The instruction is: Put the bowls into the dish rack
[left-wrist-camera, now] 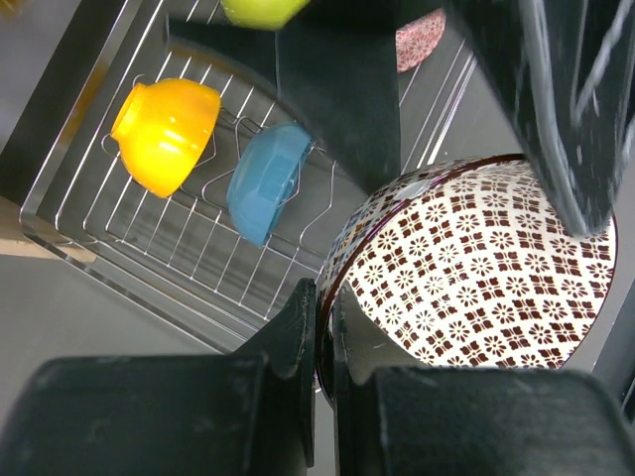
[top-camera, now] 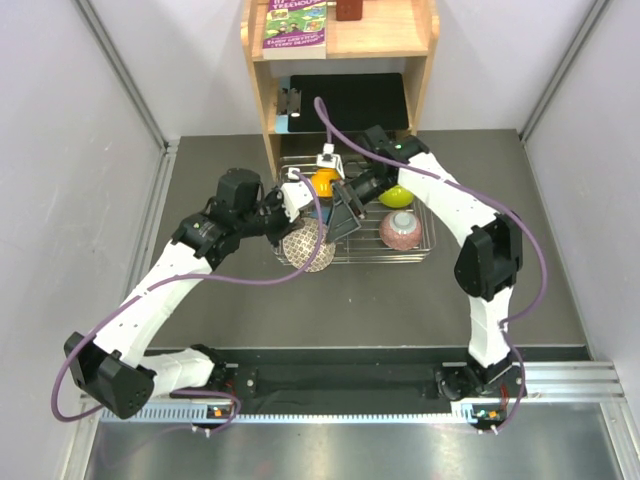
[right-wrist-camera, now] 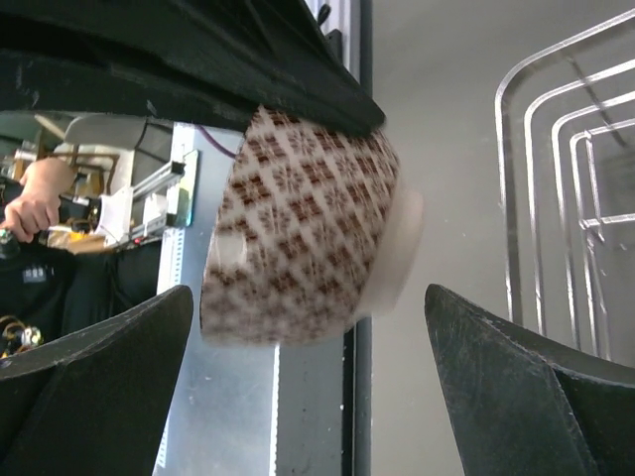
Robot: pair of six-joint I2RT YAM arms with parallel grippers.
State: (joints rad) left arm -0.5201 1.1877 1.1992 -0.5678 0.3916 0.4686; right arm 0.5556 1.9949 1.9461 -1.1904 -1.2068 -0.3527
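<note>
My left gripper (top-camera: pixel 293 212) (left-wrist-camera: pixel 325 297) is shut on the rim of the white bowl with the dark net pattern (top-camera: pixel 308 246) (left-wrist-camera: pixel 476 268) and holds it tilted at the front left corner of the silver wire dish rack (top-camera: pixel 421 248) (left-wrist-camera: pixel 119 248). My right gripper (top-camera: pixel 345 215) (right-wrist-camera: pixel 309 293) is open, its jaws wide on either side of that bowl (right-wrist-camera: pixel 298 228) without touching it. In the rack sit the orange bowl (top-camera: pixel 325 182) (left-wrist-camera: pixel 167 134), the blue bowl (left-wrist-camera: pixel 268 181), the lime-green bowl (top-camera: pixel 397 196) (left-wrist-camera: pixel 260 10) and the pinkish bowl (top-camera: pixel 400 229) (left-wrist-camera: pixel 422 40). In the top view the right gripper partly hides the blue bowl.
A wooden shelf unit (top-camera: pixel 272 110) stands right behind the rack, with a book (top-camera: pixel 297 25) on its shelf and a black panel (top-camera: pixel 350 100) beneath. White walls close in both sides. A metal rail (top-camera: pixel 350 405) runs along the near edge.
</note>
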